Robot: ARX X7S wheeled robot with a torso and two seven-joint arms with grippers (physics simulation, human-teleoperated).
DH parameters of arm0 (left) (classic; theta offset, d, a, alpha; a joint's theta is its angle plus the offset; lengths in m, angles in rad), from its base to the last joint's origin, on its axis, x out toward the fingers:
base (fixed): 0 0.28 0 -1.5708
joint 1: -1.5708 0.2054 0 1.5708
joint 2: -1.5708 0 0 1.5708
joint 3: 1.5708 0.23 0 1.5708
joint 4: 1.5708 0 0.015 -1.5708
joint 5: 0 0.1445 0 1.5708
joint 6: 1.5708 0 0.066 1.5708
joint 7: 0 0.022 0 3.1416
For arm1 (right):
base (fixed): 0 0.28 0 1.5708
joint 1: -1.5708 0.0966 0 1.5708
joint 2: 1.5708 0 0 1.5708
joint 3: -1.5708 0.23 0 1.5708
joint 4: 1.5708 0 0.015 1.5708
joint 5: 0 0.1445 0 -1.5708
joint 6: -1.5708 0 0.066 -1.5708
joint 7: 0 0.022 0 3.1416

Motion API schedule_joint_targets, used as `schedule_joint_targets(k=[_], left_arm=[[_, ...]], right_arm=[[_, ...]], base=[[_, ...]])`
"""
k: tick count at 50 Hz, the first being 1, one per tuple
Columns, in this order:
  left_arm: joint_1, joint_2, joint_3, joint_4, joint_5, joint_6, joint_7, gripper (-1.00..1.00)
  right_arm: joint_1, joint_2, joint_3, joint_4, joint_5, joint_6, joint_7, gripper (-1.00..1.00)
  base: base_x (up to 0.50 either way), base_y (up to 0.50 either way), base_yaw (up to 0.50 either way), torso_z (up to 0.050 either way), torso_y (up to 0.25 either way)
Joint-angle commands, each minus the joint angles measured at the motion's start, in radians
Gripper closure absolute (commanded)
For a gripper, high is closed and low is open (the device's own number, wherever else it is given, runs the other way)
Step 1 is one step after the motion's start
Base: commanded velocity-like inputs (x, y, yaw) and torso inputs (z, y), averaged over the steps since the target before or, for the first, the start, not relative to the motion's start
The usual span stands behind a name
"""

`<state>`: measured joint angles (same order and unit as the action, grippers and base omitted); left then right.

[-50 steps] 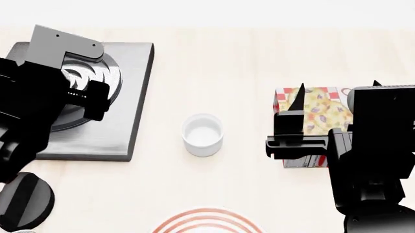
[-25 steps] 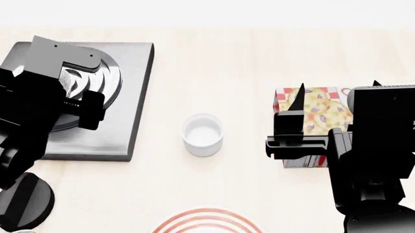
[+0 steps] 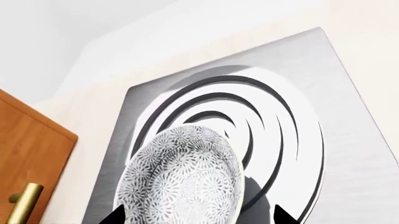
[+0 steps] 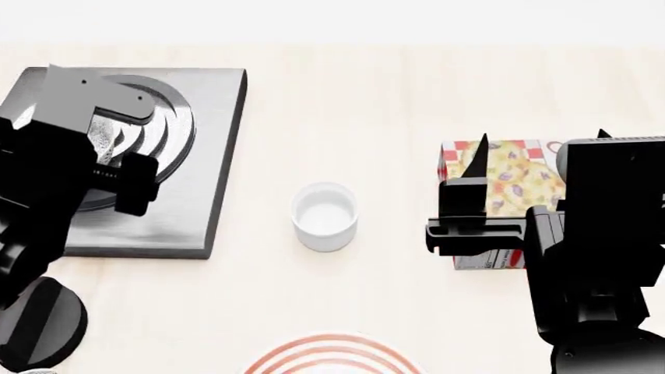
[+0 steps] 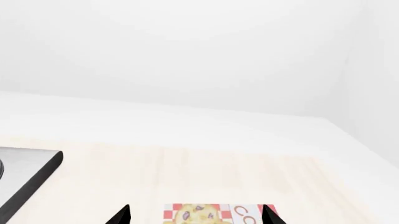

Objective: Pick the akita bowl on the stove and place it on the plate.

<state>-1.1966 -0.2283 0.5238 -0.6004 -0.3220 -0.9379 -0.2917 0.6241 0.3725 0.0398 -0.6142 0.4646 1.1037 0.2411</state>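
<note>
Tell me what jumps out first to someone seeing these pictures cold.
The speckled akita bowl fills the left wrist view, sitting on the ringed stove at the table's far left with the left gripper around it. In the head view, a plain white cup stands alone mid-table. A bright red-checked box lies at the right, partly behind the right arm, and the red-ringed plate peeks in at the near edge.

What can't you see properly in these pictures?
- Bowl: head view, left arm covers it; left wrist view, bottom edge cuts it.
- Plate: head view, bottom edge cuts most off.
- Box: head view, right arm hides part.
- Left gripper: only fingertips show; grasp unclear.
</note>
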Motion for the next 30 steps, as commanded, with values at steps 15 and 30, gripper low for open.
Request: schedule_joint_targets(k=[15,30], left_arm=[[0.006,-0.01,0.028,-0.012,0.009,0.008,0.009,-1.0],[0.012,-0.019,0.035,-0.02,0.012,0.015,0.01,-1.0]], right_arm=[[0.002,0.004,-0.001,-0.001,0.011,0.004,0.008,-1.0],[0.0,0.007,-0.003,0.002,0.015,-0.001,0.011,-1.0]], base=[[0.0,0.0,0.0,0.0,0.0],[0.0,0.0,0.0,0.0,0.0]])
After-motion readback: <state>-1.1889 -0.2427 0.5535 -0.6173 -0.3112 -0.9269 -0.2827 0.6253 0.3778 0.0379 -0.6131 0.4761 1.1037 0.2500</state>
